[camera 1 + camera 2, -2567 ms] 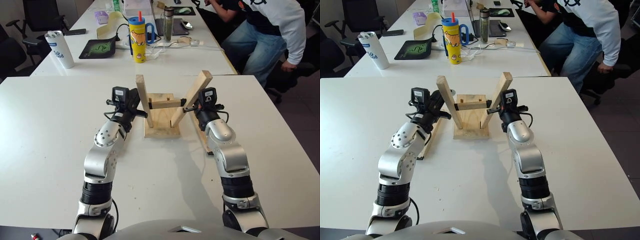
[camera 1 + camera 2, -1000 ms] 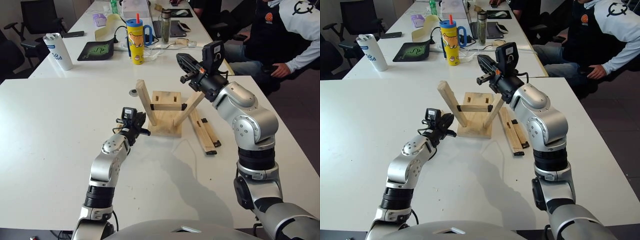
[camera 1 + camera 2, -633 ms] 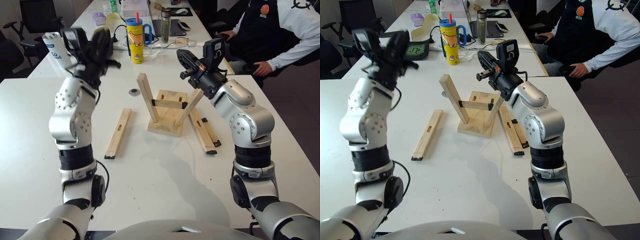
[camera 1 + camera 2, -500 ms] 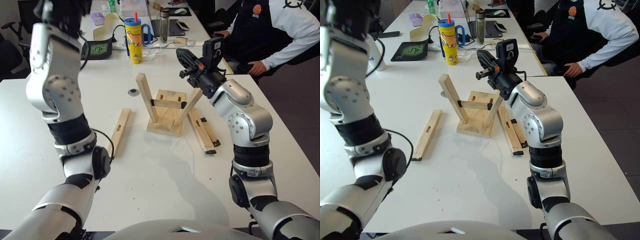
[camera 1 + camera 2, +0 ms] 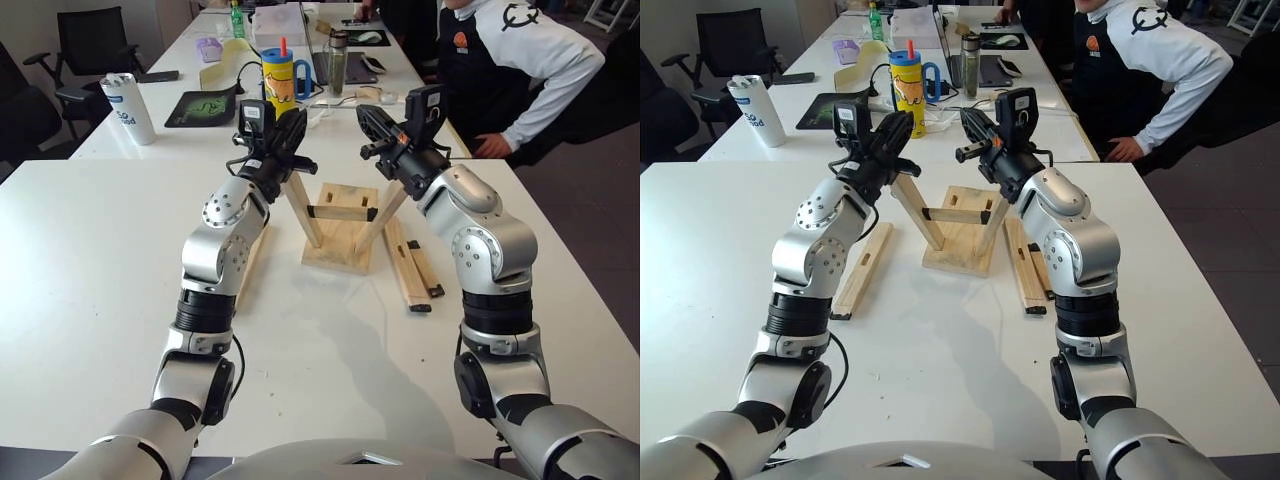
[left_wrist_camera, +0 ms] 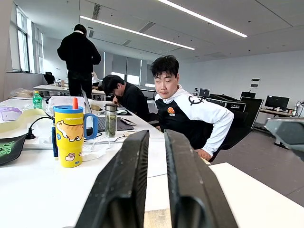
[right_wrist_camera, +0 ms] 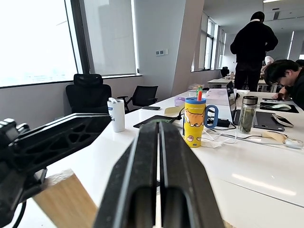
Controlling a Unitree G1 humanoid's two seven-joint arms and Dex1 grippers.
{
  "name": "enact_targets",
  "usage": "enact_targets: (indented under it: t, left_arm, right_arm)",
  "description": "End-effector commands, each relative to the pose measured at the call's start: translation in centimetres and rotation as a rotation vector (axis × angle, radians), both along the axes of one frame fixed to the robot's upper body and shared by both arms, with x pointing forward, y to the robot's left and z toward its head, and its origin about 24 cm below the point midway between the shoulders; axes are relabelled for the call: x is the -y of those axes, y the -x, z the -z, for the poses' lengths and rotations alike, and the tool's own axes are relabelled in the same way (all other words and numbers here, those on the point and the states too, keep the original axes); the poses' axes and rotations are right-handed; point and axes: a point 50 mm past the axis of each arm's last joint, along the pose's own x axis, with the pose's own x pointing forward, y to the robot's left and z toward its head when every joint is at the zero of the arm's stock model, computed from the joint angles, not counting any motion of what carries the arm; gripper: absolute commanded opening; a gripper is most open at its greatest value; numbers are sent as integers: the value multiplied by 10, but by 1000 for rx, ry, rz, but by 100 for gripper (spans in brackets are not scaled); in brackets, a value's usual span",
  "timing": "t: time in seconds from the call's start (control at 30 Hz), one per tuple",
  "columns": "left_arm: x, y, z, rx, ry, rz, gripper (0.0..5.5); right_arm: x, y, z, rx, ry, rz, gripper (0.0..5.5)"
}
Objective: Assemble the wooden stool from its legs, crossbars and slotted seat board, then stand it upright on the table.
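Wood, pale: seat board (image 5: 338, 250) lies flat mid-table (image 5: 90, 270). Two legs (image 5: 302, 208) slant up from it, splayed apart, with the crossbar (image 5: 340, 212) between them.

Head view: the left gripper (image 5: 296, 125) sits at the top of the left-hand leg. The right gripper (image 5: 364, 112) hangs just above the other leg's top. A loose pair (image 5: 410, 265) lies just right of the board, and a loose leg (image 5: 862, 268) lies under the left arm. The step in hand, as I judge it, is knocking the splayed legs down into the board. You want both tops knocked evenly down, so the crossbar is not levered out. For room, you have wide table to either side. The far edge is near, with a yellow cup (image 5: 281, 72) on the desk beyond.

Left wrist view: fingers (image 6: 128, 180) stand a narrow slit apart, holding nothing, with wood just beneath. Widen them before you grasp.

Right wrist view: the right gripper's jaws are pressed together and empty. The left gripper lies over a leg top (image 7: 66, 199). Give the two grippers separate paths.
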Motion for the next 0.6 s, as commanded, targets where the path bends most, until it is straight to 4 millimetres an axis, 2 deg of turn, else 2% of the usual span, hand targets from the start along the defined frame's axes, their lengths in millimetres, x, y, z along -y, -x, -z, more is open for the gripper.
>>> enact_targets:
  t: [0.03, 0.13, 0.2, 0.3, 0.37, 0.43, 0.5, 0.57, 0.6]
  left_arm:
    - [5, 5, 47, -212, 13, 8, 65]
    - [5, 2, 20, -138, 64, -6, 65]
    - [8, 2, 5, -99, 92, -1, 65]
    - [9, 1, -1, -101, 75, -10, 65]
    - [7, -1, 2, -116, 67, -26, 65]
    - [6, -2, 4, -124, 62, -39, 65]
    - [5, -2, 5, -130, 61, -44, 65]
    - [5, -1, 6, -134, 61, -44, 65]
    - [5, -1, 6, -138, 60, -44, 65]
  right_arm:
    - [5, -1, 57, -262, 47, 30, 0]
    - [5, -7, 36, -91, 70, 80, 0]
    - [6, -12, 15, 2, -11, 113, 0]
    - [8, -16, -37, 225, -115, 147, 0]
    - [10, -16, -81, 370, -186, 173, 0]
    - [25, -3, -140, 586, -302, 248, 0]
    - [48, 19, -182, 772, -414, 334, 0]
    - [62, 35, -198, 889, -465, 379, 0]
    - [64, 37, -198, 903, -454, 384, 0]
